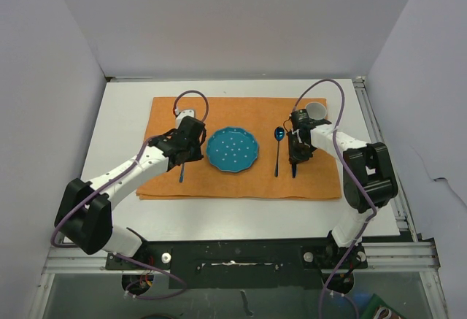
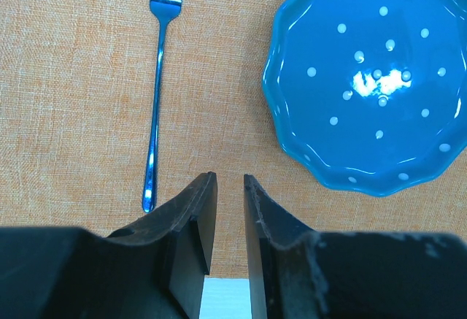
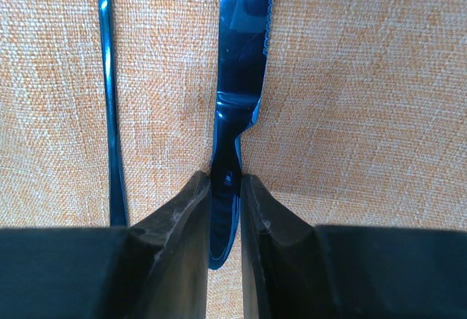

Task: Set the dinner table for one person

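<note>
Right gripper, top view: down on the orange cloth to the right of the plate, over the knife. Spoon lies just left of the knife. White cup sits at the cloth's far right corner, partly behind the arm. Left gripper is raised on the plate's left, with the fork showing beneath it. Cloth lies mid-way on the white desk, which carries the whole setting.

Left wrist view: jaws a narrow slot apart, nothing between them. Fork lies flat and straight on the cloth, beside the plate and not touching it.

Right wrist view: jaws pressed to both sides of the knife handle. Blade lies flat on the cloth, parallel to the spoon handle, near it but apart.

Judgement: plate, fork, spoon and cup look placed. Knife appears in position but not yet let go. Left to do: release it and lift both arms clear.
</note>
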Robot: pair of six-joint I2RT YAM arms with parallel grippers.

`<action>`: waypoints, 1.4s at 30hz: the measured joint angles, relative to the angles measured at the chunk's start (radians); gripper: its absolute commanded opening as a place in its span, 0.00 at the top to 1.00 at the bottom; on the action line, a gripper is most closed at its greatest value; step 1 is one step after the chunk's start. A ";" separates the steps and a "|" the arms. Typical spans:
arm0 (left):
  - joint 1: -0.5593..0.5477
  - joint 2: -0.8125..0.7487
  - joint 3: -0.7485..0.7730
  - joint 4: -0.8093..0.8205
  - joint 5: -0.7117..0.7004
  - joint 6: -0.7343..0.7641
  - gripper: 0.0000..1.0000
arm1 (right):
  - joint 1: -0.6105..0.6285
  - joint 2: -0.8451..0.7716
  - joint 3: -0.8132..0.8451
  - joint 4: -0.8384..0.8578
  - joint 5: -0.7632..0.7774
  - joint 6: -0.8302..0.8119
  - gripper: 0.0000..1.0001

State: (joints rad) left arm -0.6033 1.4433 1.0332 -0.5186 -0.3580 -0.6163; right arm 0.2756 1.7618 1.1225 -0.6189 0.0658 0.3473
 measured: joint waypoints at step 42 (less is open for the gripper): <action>-0.017 0.031 0.011 0.000 -0.001 0.000 0.78 | 0.000 -0.071 0.027 -0.050 -0.033 -0.027 1.00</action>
State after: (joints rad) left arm -0.6205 1.4738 1.0443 -0.5190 -0.3592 -0.6167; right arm 0.2760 1.6913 1.1500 -0.6685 0.0326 0.3206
